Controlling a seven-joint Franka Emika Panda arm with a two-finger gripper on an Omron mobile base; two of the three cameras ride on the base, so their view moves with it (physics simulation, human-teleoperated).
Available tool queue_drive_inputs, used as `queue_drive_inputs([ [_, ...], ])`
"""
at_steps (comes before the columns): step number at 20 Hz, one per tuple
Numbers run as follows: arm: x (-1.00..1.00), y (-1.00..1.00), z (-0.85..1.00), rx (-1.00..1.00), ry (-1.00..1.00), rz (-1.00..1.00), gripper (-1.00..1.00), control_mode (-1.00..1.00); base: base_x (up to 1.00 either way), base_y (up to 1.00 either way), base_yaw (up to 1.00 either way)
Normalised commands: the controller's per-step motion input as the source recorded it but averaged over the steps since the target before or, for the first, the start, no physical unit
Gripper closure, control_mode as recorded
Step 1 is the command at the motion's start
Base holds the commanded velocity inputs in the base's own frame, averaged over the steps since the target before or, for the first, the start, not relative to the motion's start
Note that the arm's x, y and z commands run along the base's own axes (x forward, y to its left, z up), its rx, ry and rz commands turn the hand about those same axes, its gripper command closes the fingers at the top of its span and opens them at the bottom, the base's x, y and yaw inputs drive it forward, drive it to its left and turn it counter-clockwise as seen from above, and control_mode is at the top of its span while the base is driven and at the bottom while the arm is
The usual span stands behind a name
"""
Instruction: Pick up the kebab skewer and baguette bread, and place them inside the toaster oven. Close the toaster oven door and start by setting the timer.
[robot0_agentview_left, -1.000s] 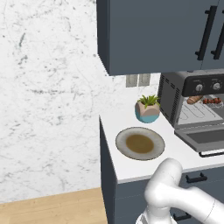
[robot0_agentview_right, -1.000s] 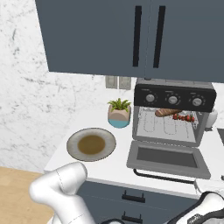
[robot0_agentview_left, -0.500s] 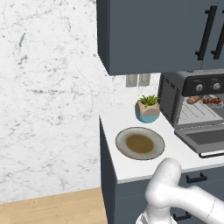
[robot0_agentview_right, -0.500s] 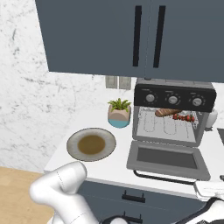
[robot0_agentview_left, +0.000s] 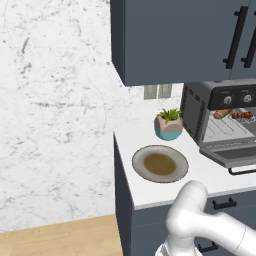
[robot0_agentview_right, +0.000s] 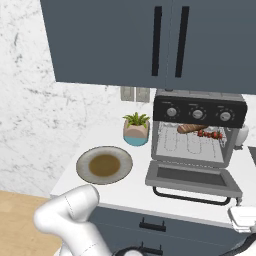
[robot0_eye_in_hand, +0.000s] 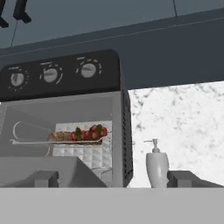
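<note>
I see the toaster oven (robot0_agentview_right: 199, 131) on the counter (robot0_agentview_right: 125, 192), w/ its door (robot0_agentview_right: 192, 179) dropped down flat in front. The baguette (robot0_agentview_right: 190, 128) and the skewer (robot0_agentview_right: 210, 134) both lie inside on the wire rack, bread on the left, skewer just beside it on the right. In my hand cam the gripper (robot0_eye_in_hand: 113, 179) sits low by the door, fingers far apart, nothing between them. A soap bottle (robot0_eye_in_hand: 156, 166) stands right of the oven. A brown plate (robot0_agentview_right: 104, 165) and a small potted plant (robot0_agentview_right: 136, 129) sit left of the oven.
</note>
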Motion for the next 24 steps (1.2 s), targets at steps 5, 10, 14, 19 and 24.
queue_drive_inputs([
  [5, -0.21, 0.16, 0.83, 0.00, -0.14, 0.00, -1.00, -1.00, 0.00, 0.00, 0.00],
  [10, -0.21, 0.02, 0.13, -0.01, -0.04, 0.00, -1.00, -1.00, 0.00, 0.00, 0.00],
  [14, -0.64, -0.05, -0.62, -0.12, -0.12, -0.01, -1.00, -1.00, 0.00, 0.00, 0.00],
  [19, -0.46, 0.08, -0.53, -0.11, -0.11, -0.02, -1.00, -1.00, 0.00, 0.00, 0.00],
  [24, 0.02, 0.48, -0.05, -0.07, -0.07, -0.02, -1.00, -1.00, 0.00, 0.00, 0.00],
])
